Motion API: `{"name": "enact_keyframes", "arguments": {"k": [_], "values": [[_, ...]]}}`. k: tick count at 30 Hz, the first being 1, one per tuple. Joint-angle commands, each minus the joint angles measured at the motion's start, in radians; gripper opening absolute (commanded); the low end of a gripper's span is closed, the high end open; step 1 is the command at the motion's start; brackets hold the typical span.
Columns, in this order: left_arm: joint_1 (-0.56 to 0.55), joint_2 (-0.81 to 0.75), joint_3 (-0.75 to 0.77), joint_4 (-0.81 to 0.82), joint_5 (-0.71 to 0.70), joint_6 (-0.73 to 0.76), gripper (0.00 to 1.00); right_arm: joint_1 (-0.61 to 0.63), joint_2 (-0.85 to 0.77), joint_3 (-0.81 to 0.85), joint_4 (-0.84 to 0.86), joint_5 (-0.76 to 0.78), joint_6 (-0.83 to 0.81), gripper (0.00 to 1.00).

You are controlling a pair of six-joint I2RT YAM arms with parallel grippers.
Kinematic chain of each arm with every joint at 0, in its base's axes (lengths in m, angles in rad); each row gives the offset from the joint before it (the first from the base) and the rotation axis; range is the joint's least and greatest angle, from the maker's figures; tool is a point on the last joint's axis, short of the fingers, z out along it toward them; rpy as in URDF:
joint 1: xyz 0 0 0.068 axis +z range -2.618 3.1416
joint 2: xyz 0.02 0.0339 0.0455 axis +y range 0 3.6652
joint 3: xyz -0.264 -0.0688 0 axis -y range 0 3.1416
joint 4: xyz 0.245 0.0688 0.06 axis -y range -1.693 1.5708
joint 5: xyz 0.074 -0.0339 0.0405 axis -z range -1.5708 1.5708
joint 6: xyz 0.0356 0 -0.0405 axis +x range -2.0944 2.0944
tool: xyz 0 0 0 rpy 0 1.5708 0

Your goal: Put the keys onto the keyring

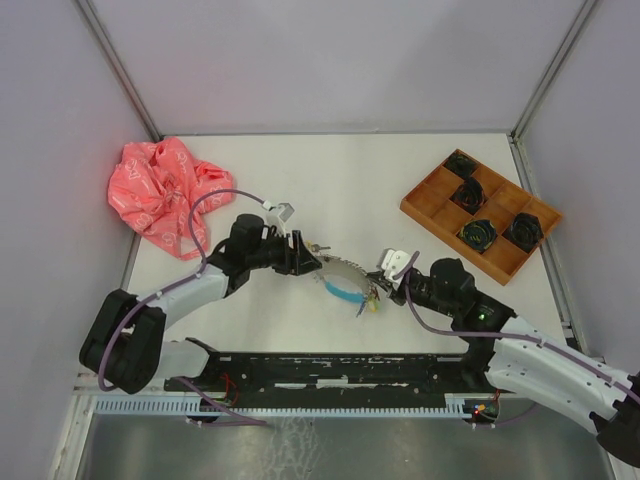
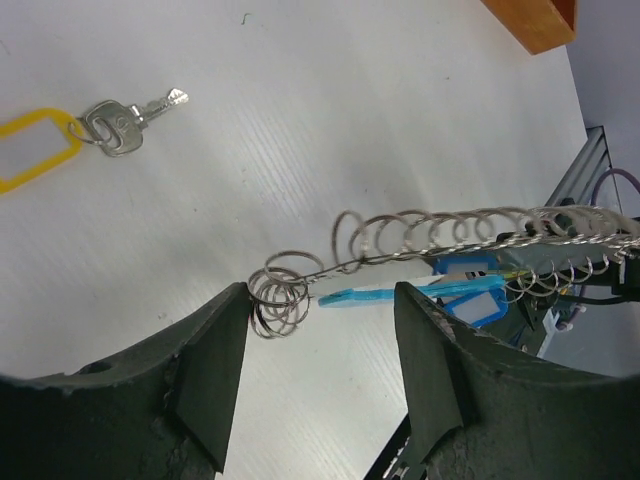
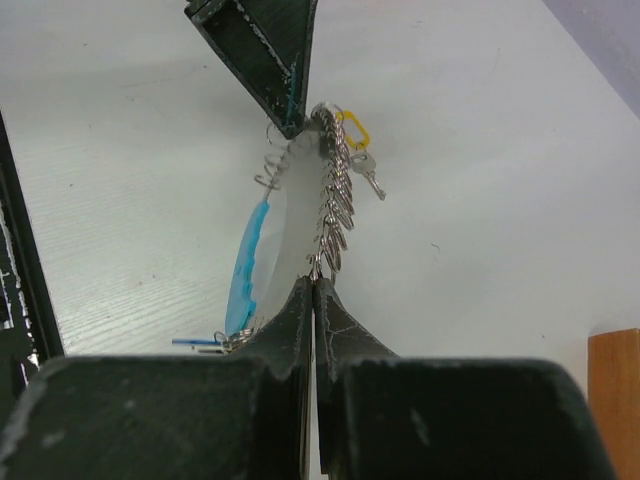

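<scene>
White tabletop [image 1: 350, 190], pale walls [image 1: 300, 60]; keyring [image 1: 345, 270] strung between arms.
Right gripper [image 1: 378, 285] clamps one end; left gripper [image 1: 312, 262] gapes, the other seemingly caught on a finger [image 2: 225, 340]. Wrist views show a loose yellow-tagged key [image 2: 125, 128].

Mid-table, the keyring [image 1: 345, 268] spanned left gripper [image 1: 312, 256] to right gripper [image 1: 378, 285]; a plastic bag [image 1: 160, 195] lay at ten o'clock, a compartment tray [image 1: 432, 192] at two.

Silver keyring [image 3: 333, 200] and key [image 2: 120, 125], a blue tag [image 2: 400, 292], a yellow tag [image 2: 30, 152]; pink patterned bag [image 1: 160, 195], orange tray [image 1: 432, 192], white table [image 1: 370, 180].
</scene>
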Motion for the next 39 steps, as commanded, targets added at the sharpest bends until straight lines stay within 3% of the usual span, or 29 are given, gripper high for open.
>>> {"name": "enact_keyframes", "arguments": {"k": [1, 10, 13, 18, 24, 32, 39], "values": [[0.0, 0.037, 0.109, -0.008, -0.021, 0.053, 0.69, 0.005, 0.016, 0.11, -0.067, -0.028, 0.023, 0.01], [-0.052, 0.186, 0.177, 0.143, 0.057, 0.016, 0.77, 0.005, 0.048, 0.132, -0.069, 0.021, 0.04, 0.01], [-0.056, 0.153, 0.122, 0.275, 0.088, 0.01, 0.78, 0.004, 0.081, 0.136, -0.065, 0.03, 0.019, 0.01], [-0.056, 0.04, 0.031, 0.363, 0.135, 0.093, 0.8, 0.003, 0.127, 0.161, -0.033, 0.032, 0.05, 0.01], [-0.058, -0.029, -0.036, 0.443, 0.197, 0.118, 0.8, 0.003, 0.208, 0.278, -0.147, 0.026, 0.067, 0.01], [-0.105, -0.042, -0.123, 0.695, 0.241, 0.11, 0.74, 0.003, 0.202, 0.235, -0.061, -0.014, 0.07, 0.01], [-0.14, -0.054, -0.133, 0.779, 0.277, 0.241, 0.78, 0.0, 0.186, 0.194, 0.033, -0.057, 0.055, 0.01]]}}
